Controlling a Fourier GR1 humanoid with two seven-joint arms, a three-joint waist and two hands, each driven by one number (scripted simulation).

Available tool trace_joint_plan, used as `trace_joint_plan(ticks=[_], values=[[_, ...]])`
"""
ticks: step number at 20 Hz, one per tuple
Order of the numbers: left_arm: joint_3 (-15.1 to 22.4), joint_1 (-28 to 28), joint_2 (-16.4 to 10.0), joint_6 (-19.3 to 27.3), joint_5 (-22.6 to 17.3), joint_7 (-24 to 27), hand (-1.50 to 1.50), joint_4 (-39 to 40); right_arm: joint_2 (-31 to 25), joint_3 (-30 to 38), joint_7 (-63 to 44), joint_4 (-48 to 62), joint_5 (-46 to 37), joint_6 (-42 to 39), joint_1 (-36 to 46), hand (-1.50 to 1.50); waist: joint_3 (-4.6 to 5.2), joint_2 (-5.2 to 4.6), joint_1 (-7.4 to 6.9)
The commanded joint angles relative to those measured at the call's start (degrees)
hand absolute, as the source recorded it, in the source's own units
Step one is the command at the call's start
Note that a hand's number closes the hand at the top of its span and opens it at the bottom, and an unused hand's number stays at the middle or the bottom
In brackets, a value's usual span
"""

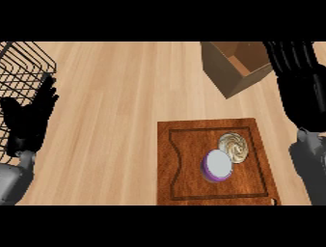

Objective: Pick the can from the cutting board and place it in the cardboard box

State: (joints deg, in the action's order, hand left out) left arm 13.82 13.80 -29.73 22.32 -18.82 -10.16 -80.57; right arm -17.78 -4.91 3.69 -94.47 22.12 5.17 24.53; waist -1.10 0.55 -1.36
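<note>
A can with a purple body and a pale lid stands on the brown cutting board at the lower middle. Beside it on the board lies a round cream swirled item. The open cardboard box sits at the upper right of the counter. My right hand is raised at the far right, fingers straight and pointing up, just right of the box and well above the can. It holds nothing. My left hand rests open at the left, fingers up.
A black wire dish rack fills the upper left, right behind my left hand. The light wooden counter stretches between the rack, the box and the board.
</note>
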Motion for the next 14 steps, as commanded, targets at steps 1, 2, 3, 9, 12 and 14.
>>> trace_joint_plan(ticks=[1,2,3,9,12,14], values=[[0.44,-2.53,-0.36,-0.6,2.68,2.73,0.0,-0.9,-0.36,1.16,9.01,-2.95,-1.34,-3.53,-9.93,-1.5,1.05,-0.44,1.72],[0.24,-2.89,-2.1,-1.52,3.55,4.85,0.0,-0.43,-2.18,3.18,12.12,-5.21,-1.61,-4.19,-13.31,-1.5,1.02,-0.33,2.47],[2.04,-4.37,-2.69,-2.26,4.88,5.94,0.0,-0.01,-3.49,4.82,17.46,-4.73,-2.26,-6.18,-18.1,-1.5,0.88,-0.29,3.8],[4.79,-6.86,-3.91,-3.88,6.92,7.79,0.0,-0.32,-0.98,19.59,29.03,5.6,-5.45,4.61,-29.5,-1.5,0.44,-1.15,7.44],[5.4,-7.18,-3.53,-4.66,8.06,10.87,0.0,0.91,3.24,19.28,50.64,5.9,-5.87,-3.67,-36.16,-1.5,0.64,-0.54,5.16],[6.63,-6.69,-2.57,-4.22,8.96,10.32,0.0,0.43,0.99,18.98,58.87,4.87,-11.19,-5.41,-40.67,-1.5,0.78,-0.26,5.39]])
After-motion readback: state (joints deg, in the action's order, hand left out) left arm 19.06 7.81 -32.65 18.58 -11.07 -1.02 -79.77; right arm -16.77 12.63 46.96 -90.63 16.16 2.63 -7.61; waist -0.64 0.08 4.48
